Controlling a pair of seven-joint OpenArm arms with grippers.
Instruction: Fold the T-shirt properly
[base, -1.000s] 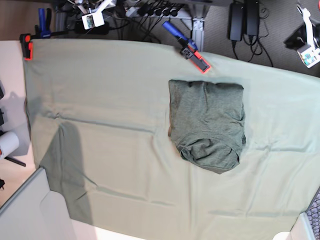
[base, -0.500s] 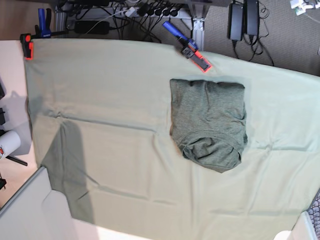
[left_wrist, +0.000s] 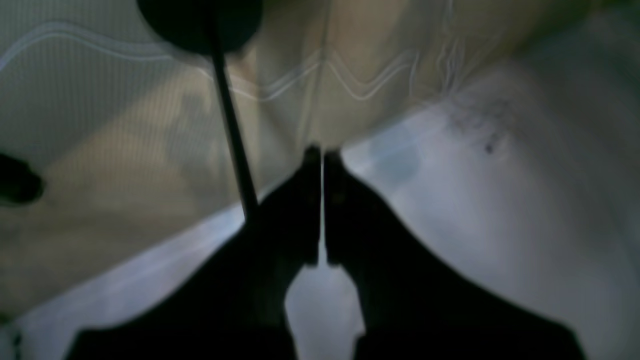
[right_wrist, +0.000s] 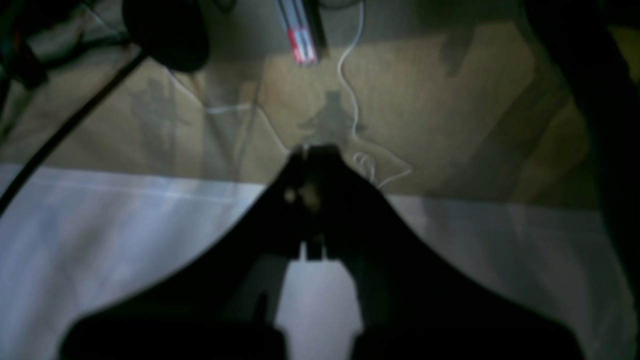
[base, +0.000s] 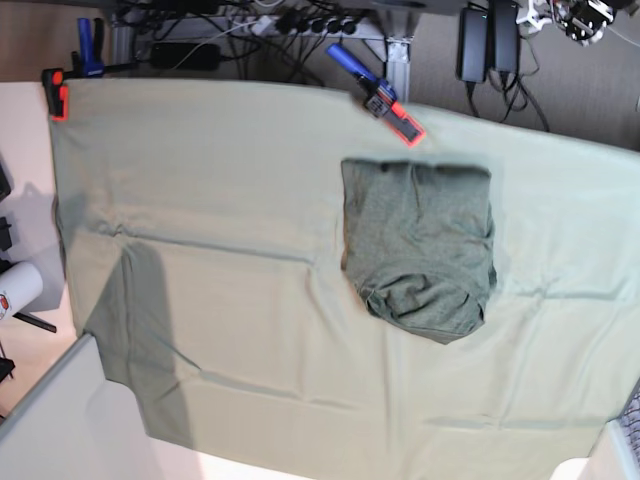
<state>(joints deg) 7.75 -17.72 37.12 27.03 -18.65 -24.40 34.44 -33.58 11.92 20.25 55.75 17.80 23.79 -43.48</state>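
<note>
Shirt (base: 418, 245) lies folded into a compact block on the cloth (base: 200, 180), just below the orange-tipped clamp (base: 383, 96) and apart from it, on the side of the table the left arm serves. Top & side edges look square; the end away from the clamp is rounded, w/ the collar band bunched there. Only part of one arm shows in the base view, at the top right edge.

L gripper (left_wrist: 322, 155): tips together, nothing between them, looking at floor & a pale surface, no shirt in sight. R gripper (right_wrist: 312, 150): tips also together, empty, over floor w/ cables.

Judgement: fold looks essentially done, arms parked clear. To finish well, leave the block alone; if anything, flatten the bunched end away from the clamp w/ a light press, not a pinch, so layers don't drag or the cloth wrinkle
</note>
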